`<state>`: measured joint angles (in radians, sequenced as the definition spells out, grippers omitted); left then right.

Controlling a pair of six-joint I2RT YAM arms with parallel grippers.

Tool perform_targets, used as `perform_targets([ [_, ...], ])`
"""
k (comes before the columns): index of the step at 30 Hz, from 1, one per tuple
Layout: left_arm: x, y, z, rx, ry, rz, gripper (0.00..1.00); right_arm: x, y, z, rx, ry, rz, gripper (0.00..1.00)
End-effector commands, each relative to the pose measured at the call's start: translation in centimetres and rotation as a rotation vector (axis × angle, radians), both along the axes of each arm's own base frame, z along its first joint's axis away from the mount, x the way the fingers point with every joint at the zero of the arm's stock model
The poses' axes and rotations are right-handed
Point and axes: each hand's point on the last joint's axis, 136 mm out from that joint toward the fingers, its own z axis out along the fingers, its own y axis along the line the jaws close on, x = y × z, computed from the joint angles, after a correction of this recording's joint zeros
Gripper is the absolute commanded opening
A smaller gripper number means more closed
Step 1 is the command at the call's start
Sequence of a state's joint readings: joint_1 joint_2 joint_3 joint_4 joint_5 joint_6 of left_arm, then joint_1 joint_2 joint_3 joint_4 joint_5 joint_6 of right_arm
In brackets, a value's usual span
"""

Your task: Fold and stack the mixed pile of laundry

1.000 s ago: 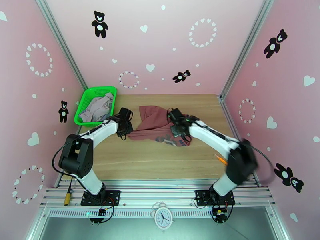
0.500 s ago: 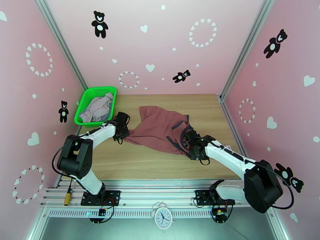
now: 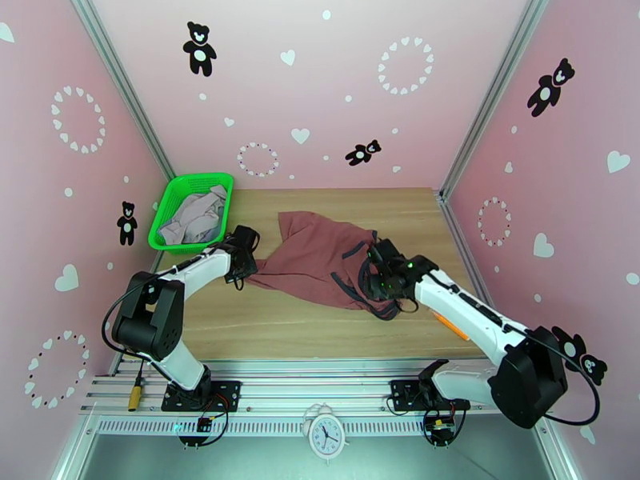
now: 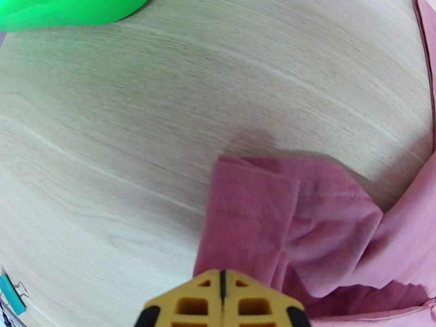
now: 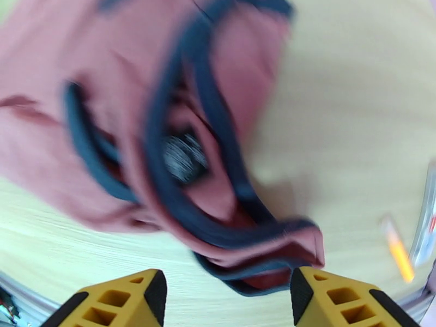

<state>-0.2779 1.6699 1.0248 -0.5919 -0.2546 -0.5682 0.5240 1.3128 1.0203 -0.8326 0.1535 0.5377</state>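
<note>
The brick-red tank top (image 3: 308, 262) lies spread and rumpled in the middle of the surface (image 3: 280, 322), somewhat nearer the far edge. The left end effector (image 3: 240, 267) sits at the garment's left corner. In the left wrist view its 2 yellow fingers are pressed together (image 4: 222, 278) with a folded flap of the red cloth (image 4: 256, 224) running in under them, so it is gripping the top. The right end effector (image 3: 374, 283) is over the top's right side, where the dark trim loops. Its fingers stand wide apart (image 5: 226, 301) and hold nothing, and the cloth ahead of them (image 5: 218, 186) is blurred. A green mesh basket (image 3: 166, 208) holding 2 pale garments (image 3: 192, 218) sits at the far left corner, just beyond the left arm. An orange pencil (image 3: 442, 322) lies close to the right edge, beside the right arm.
</note>
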Motion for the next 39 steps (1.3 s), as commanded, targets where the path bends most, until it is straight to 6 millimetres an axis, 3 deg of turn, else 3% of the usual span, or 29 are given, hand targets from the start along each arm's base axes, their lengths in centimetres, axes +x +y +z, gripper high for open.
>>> perform_targets([
  [1, -0.4, 0.5, 0.6, 0.018, -0.015, 0.002, 0.0, 1.7, 2.7, 0.2, 0.026, 0.006, 0.15, 0.65],
  [4, -0.7, 0.6, 0.3, 0.018, -0.007, 0.001, 0.0, 3.6, 4.5, -0.3, 0.04, 0.001, 0.211, 0.65],
  [7, -0.9, 0.5, 0.0, 0.019, -0.002, 0.0, 0.0, 5.9, 5.0, -1.6, -0.022, 0.017, 0.221, 0.64],
  [10, -1.2, 0.5, -0.2, 0.018, -0.001, 0.001, 0.0, 8.9, 4.0, -3.0, -0.149, 0.018, 0.176, 0.65],
  [13, -1.5, 0.4, -0.1, 0.018, -0.002, -0.002, 0.0, 11.9, 1.5, -3.7, -0.297, -0.002, 0.097, 0.66],
  [16, -1.8, 0.4, 0.2, 0.018, -0.006, -0.008, 0.0, 13.9, 0.0, -4.8, -0.344, 0.006, 0.056, 0.68],
  [20, -1.9, 0.4, 0.5, 0.019, -0.014, -0.011, 0.0, 15.2, 0.7, -7.1, -0.289, 0.046, 0.075, 0.67],
  [22, -1.8, 0.4, 0.7, 0.019, -0.019, -0.01, 0.0, 15.4, 1.4, -8.2, -0.264, 0.069, 0.091, 0.59],
  [26, -1.7, 0.4, 1.0, 0.02, -0.023, -0.01, 0.0, 15.5, 2.5, -8.9, -0.217, 0.095, 0.102, 0.29],
  [28, -1.7, 0.4, 1.5, 0.024, -0.03, -0.01, 0.0, 15.7, 2.3, -7.6, -0.216, 0.066, 0.088, 0.12],
  [31, -1.1, 0.4, 3.2, 0.03, -0.059, -0.018, 0.0, 17.2, 0.9, -3.5, -0.258, -0.015, 0.054, 0.0],
  [35, 1.4, -0.1, 6.9, 0.038, -0.123, -0.042, 0.0, 20.8, -3.1, 3.0, -0.248, -0.097, -0.056, 0.0],
  [39, 4.3, -0.6, 10.3, 0.053, -0.19, -0.057, 0.0, 25.1, -9.4, 8.5, -0.19, -0.191, -0.224, 0.0],
])
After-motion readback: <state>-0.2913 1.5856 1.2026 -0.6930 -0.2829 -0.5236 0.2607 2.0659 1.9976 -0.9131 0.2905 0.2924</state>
